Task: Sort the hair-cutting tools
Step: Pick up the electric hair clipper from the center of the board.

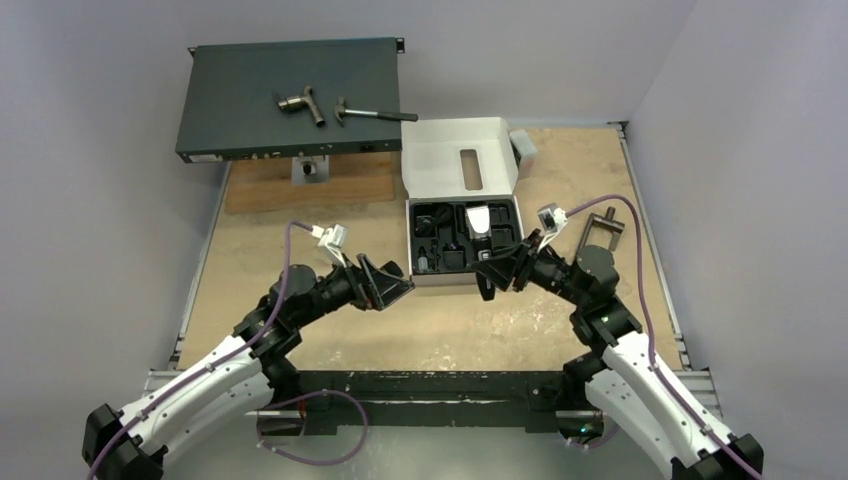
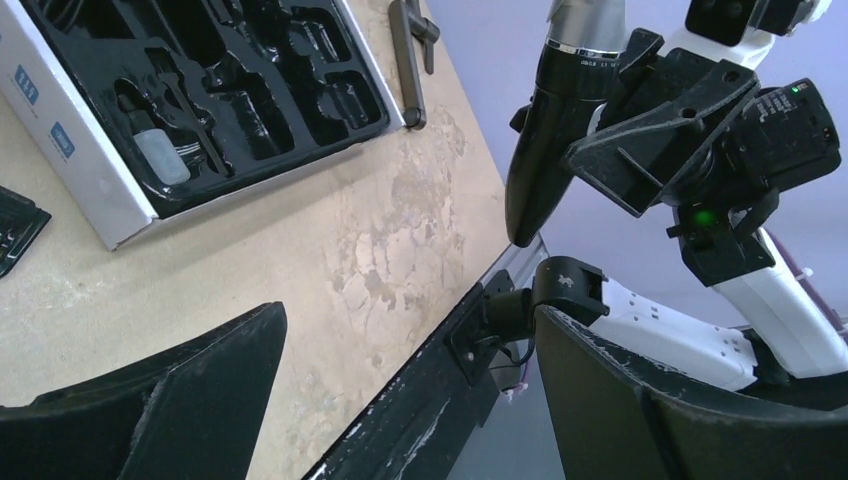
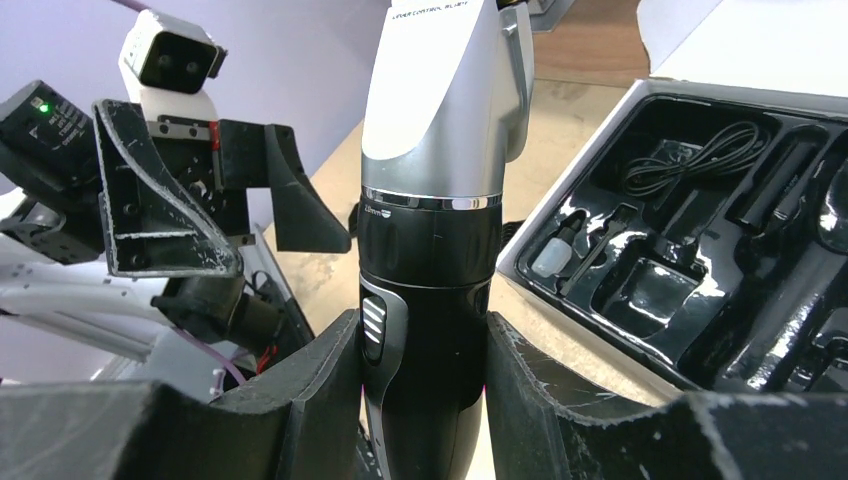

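The hair clipper, black with a silver upper body, stands upright between my right gripper's fingers, which are shut on its black lower half. From above the clipper hangs at the front right of the open box's black tray. The tray's moulded pockets hold a coiled cord, a small clear bottle and black pieces I cannot tell apart. My left gripper hovers open and empty left of the box, its fingers spread over the table.
The box's white lid stands open behind the tray. A dark U-shaped bracket lies on the table to the right. A dark rack unit at the back left carries a pipe fitting and hammer.
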